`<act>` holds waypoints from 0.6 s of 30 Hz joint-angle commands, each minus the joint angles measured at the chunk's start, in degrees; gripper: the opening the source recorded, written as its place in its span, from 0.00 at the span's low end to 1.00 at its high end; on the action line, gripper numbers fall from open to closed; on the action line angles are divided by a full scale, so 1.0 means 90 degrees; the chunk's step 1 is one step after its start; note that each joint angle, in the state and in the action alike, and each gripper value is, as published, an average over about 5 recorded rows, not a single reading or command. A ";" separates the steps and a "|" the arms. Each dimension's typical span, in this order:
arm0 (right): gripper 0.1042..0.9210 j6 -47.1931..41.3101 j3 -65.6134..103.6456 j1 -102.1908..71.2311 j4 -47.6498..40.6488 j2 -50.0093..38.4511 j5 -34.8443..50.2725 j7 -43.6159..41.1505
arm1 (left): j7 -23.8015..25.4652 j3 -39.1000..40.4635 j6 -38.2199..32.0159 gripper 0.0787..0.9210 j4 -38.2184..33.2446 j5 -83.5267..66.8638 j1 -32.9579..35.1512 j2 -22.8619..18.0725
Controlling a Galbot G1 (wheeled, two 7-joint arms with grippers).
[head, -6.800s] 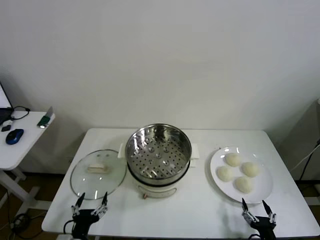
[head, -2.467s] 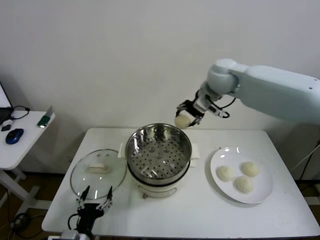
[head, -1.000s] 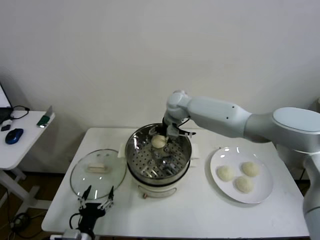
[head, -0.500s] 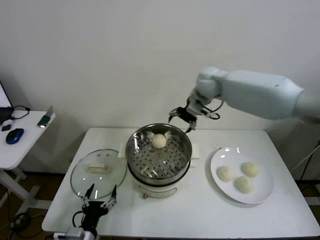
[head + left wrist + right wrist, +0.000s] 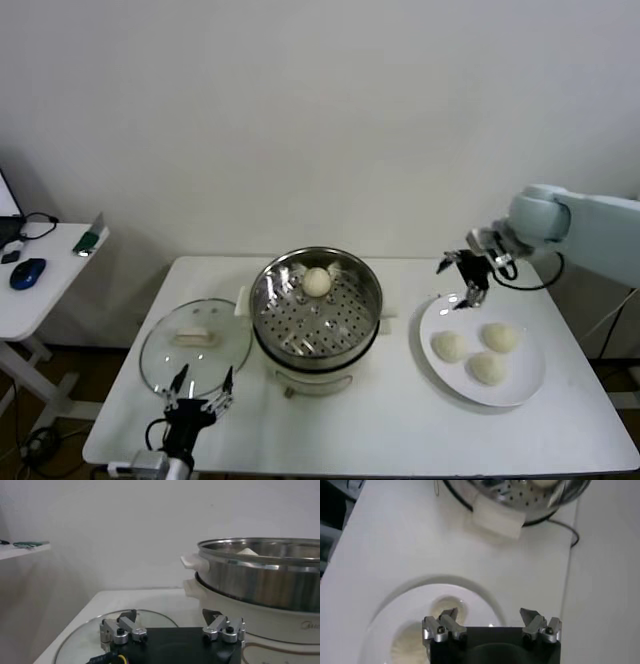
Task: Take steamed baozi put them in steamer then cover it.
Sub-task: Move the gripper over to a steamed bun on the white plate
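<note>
While one steamed baozi [image 5: 317, 282] sits in the steamer [image 5: 317, 311], three more wait on the white plate [image 5: 527, 384], the cover [image 5: 196, 346] lies on the table, the right gripper [image 5: 465, 277] hovers wide open and empty above the plate, and the left gripper [image 5: 199, 386] idles open near the cover.

White wall [image 5: 300, 110], side desk [image 5: 40, 285]
</note>
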 commanded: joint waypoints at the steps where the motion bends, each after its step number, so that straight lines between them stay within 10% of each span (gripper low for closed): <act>1: 0.88 -0.1029 0.0589 -0.1231 0.0141 -0.0650 -0.0274 0.0215 | 0.0001 -0.0014 -0.0009 0.88 0.0002 -0.0009 0.0007 0.0001; 18: 0.88 -0.1237 0.1830 -0.2864 -0.0902 0.0299 -0.0752 0.0301 | 0.0000 -0.0025 -0.0050 0.88 0.0086 0.0010 0.0015 0.0019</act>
